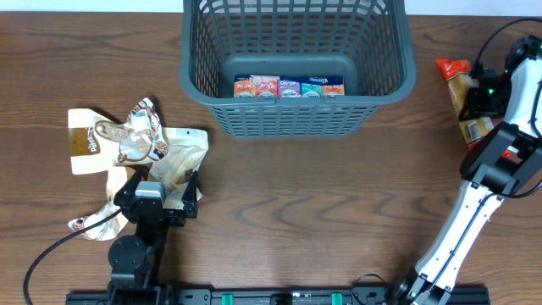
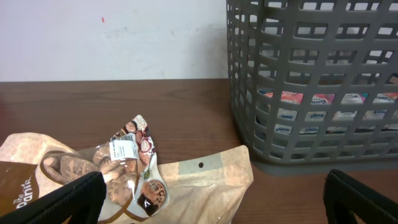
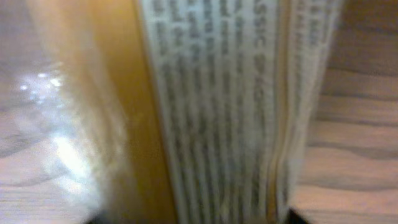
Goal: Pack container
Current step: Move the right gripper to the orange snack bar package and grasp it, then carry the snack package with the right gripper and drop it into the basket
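Note:
The dark grey lattice container stands at the back centre, with a row of several small colourful packets on its bottom; it also fills the right of the left wrist view. My left gripper is open and empty, high over a pile of beige and shiny snack bags. My right gripper is down on a yellow packet with a red top. That packet fills the right wrist view and hides the fingers.
A beige bag with a brown label lies at the far left. A shiny crumpled packet lies beside the left arm's cable. Bare wooden table lies in front of the container.

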{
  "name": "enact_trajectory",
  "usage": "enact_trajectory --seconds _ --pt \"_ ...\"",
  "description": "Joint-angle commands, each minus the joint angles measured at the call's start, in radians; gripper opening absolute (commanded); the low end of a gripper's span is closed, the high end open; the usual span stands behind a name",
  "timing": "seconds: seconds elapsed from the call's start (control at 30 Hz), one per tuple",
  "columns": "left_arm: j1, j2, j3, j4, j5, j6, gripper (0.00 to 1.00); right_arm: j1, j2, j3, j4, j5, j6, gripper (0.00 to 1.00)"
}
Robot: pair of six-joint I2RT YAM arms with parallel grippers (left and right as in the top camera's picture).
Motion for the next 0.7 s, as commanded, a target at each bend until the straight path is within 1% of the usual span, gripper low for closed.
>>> enact_trajectory --seconds 0.0,0.07,0.1,0.27,0.4,0.53,0.67 --pt "0.003 0.002 -0.009 -0.029 0.037 -0.009 0.99 0.035 0.023 -0.011 -0.019 -0.167 0.009 0.15" --pt "0.003 0.002 -0.009 -0.024 0.037 -0.009 0.99 0.058 0.01 0.026 -0.039 -0.181 0.034 0.04" --pt "0.003 0.002 -0.009 -0.025 0.037 -0.009 0.99 0.069 0.001 0.049 -0.051 -0.184 0.036 0.01" --pt "0.003 0.002 -0.009 -0.026 0.037 -0.009 0.98 0.137 -0.104 0.22 -0.09 -0.189 0.069 0.01" --pt "0.003 0.002 -0.009 -0.026 0.037 -0.017 0.99 0.199 -0.266 0.321 -0.061 -0.188 0.089 0.01" --pt "0.003 0.002 -0.009 -0.026 0.038 -0.028 0.99 0.274 -0.457 0.34 0.011 -0.177 0.088 0.01" --pt "0.003 0.002 -0.009 -0.026 0.038 -0.028 0.98 0.347 -0.594 0.34 0.059 -0.153 0.082 0.01"
